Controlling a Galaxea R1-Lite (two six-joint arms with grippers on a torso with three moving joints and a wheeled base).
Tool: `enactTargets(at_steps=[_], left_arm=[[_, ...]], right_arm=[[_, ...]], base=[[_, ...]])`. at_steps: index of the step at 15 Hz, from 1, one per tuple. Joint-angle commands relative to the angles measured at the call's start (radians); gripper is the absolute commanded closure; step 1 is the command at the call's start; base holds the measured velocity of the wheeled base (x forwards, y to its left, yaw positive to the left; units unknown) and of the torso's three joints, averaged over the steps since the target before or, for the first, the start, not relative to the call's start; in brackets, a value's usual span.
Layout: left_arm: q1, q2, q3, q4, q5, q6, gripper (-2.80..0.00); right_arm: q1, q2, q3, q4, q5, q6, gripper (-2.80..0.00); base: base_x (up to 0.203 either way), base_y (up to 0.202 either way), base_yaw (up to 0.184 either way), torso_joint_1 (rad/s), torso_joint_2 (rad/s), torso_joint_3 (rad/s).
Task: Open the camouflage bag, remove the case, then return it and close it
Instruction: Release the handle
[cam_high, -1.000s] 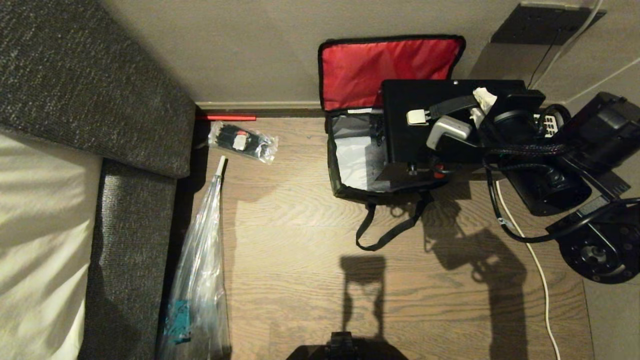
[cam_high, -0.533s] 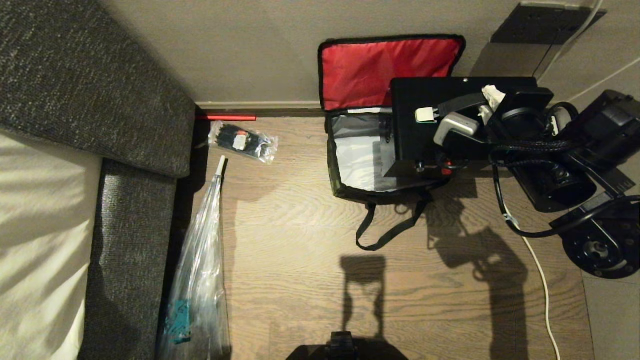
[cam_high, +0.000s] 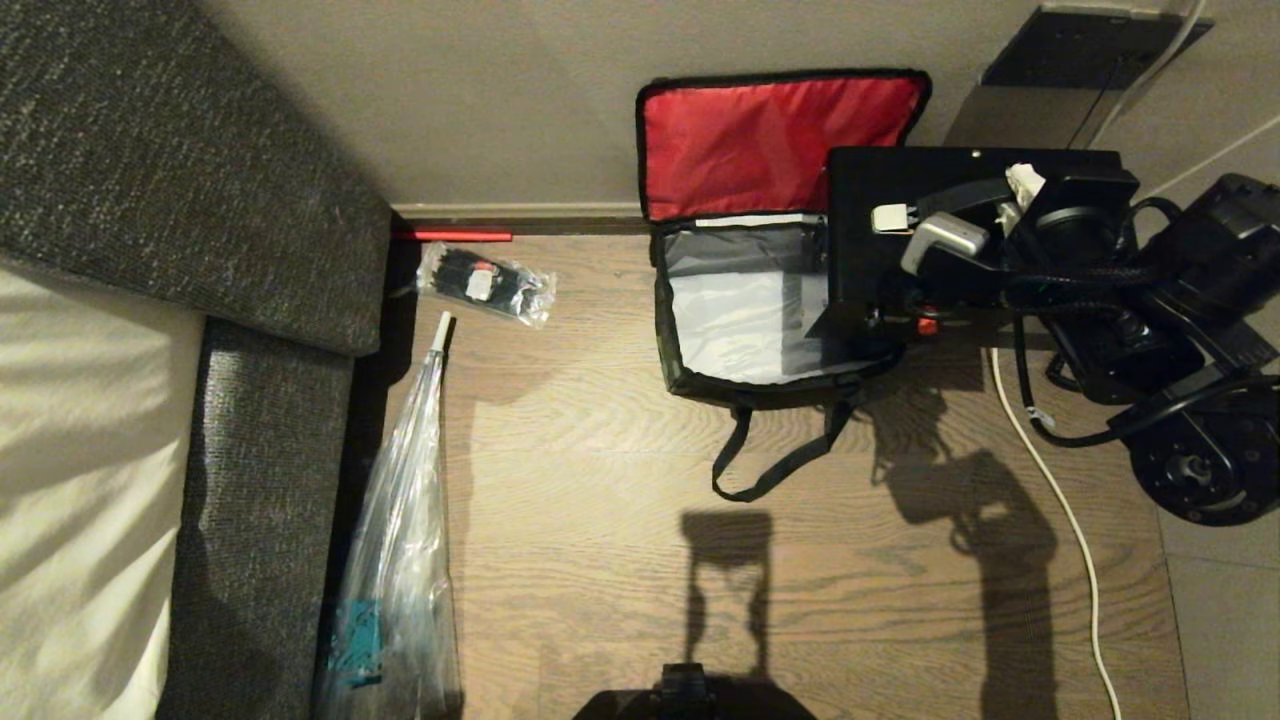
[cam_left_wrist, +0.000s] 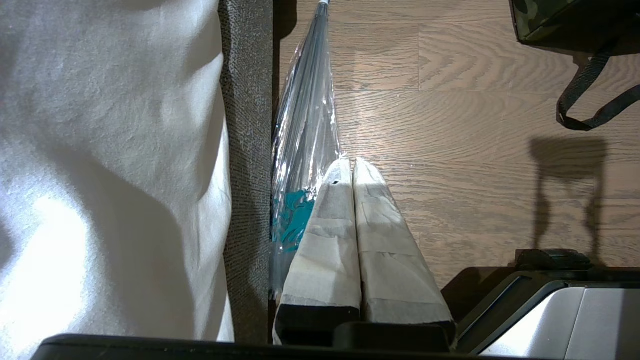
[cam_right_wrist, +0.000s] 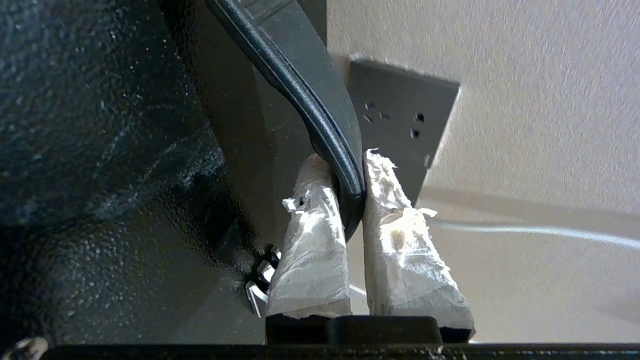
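Right gripper (cam_right_wrist: 345, 175) clenched on the case (cam_high: 870, 240) handle, case clear of the bag (cam_high: 740, 300); advise level carry and firm grip.

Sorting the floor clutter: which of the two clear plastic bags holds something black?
The small clear bag near the wall, beside the sofa corner. It holds a black item; the long clear bag along the sofa shows only a teal patch.

The head view looks steeply down on the floor (cam_high: 600, 480); the left wrist view, low, shares its strap (cam_left_wrist: 585, 95), and the right wrist view hugs the case (cam_right_wrist: 100, 150).
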Motion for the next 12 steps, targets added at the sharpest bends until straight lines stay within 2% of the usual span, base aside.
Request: enactTargets(at_steps=[1,12], left_arm=[[0.0,0.001,0.002,0.0,0.0,-0.001,0.0],[0.0,0.001,0.002,0.0,0.0,0.0,0.0]], right_arm=[[-0.025,0.003,-0.004,-0.009,-0.001,-0.011,0.0],[-0.143,0.016,-0.008,-0.053,0.005,-0.039,0.0]], base=[[0.0,0.0,0.0,0.0,0.0,0.0],[0.0,0.0,0.0,0.0,0.0,0.0]])
